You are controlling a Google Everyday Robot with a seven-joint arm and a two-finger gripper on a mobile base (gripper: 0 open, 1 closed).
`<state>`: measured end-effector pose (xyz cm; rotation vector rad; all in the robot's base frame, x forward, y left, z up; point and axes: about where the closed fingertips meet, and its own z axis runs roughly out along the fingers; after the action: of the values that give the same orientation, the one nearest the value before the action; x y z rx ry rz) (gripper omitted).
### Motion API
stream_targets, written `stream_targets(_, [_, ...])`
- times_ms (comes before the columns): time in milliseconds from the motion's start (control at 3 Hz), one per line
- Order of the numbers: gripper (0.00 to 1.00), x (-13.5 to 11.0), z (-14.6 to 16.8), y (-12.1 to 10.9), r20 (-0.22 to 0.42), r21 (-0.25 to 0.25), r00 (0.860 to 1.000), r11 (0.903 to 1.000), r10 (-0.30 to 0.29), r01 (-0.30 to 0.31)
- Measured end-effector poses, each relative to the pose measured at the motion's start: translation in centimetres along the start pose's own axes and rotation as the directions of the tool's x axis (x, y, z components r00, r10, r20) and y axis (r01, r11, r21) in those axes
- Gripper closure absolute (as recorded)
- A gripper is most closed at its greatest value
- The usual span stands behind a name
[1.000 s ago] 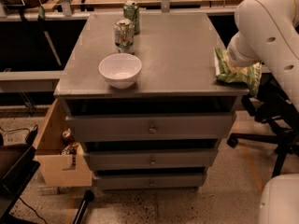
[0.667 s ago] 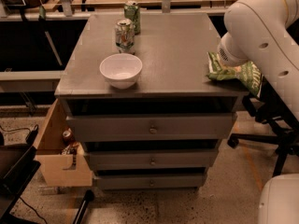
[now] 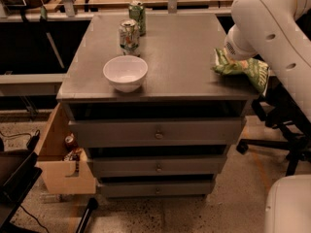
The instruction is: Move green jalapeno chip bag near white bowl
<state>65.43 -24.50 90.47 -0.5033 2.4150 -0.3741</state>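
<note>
Chip bag (image 3: 245, 69) moved left, just below gripper (image 3: 222, 61)

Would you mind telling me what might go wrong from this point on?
The green jalapeno chip bag hangs over the table's right edge, with the gripper at its left end; a loose hold might drop it. The white bowl sits near the front edge, so a bag pushed into it could nudge it off.

claw (image 3: 222, 57) at green chip bag (image 3: 247, 69), white bowl (image 3: 125, 73) well apart
</note>
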Motion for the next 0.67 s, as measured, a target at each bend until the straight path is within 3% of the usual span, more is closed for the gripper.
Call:
stream_targets(333, [1.00, -5.1, -2.7, -0.6, 0.011, 0.058, 0.996, 0.9946, -0.087, 0.087])
stream_targets(667, [1.00, -8.6, -4.7, 0.0, 0.023, 0.071, 0.989, 0.9865, -0.149, 0.148])
